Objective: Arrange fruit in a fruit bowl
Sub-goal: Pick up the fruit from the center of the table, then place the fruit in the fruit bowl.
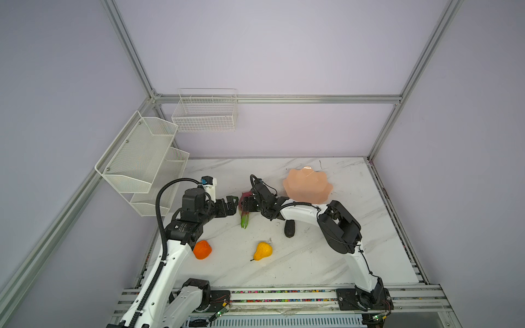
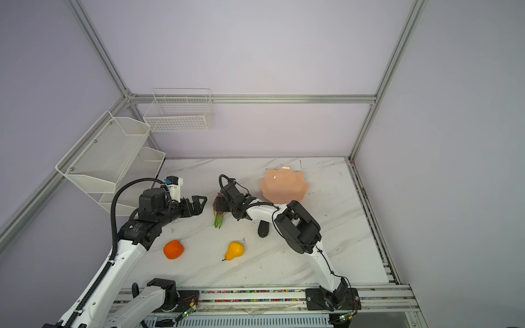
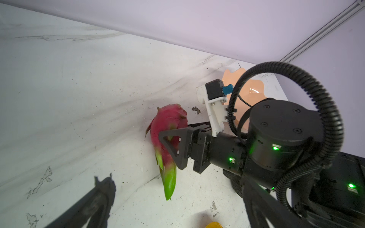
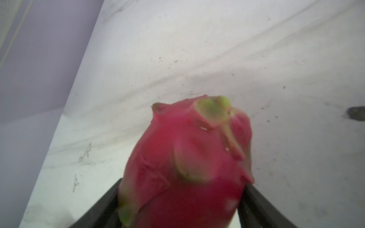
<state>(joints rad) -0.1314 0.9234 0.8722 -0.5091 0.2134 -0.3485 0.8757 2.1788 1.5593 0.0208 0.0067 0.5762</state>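
Note:
The magenta dragon fruit point(image 1: 244, 220) with green tips lies mid-table, with my right gripper point(image 1: 246, 206) shut on its body. In the right wrist view it point(image 4: 187, 158) fills the space between both fingers. The left wrist view shows one right finger point(image 3: 173, 146) across the dragon fruit point(image 3: 169, 122). My left gripper point(image 1: 231, 206) stands open just left of it, holding nothing. The peach-pink scalloped fruit bowl point(image 1: 308, 186) sits empty behind the right arm. An orange point(image 1: 202, 250), a yellow pear point(image 1: 262, 251) and a blackish bumpy oval point(image 1: 289, 228) lie on the marble.
A white two-tier mesh shelf point(image 1: 139, 159) hangs on the left wall. On the back wall hangs a wire basket point(image 1: 204, 113). The right forearm point(image 1: 301, 211) reaches over the black oval. Aluminium rails point(image 1: 284, 295) run along the table's front edge.

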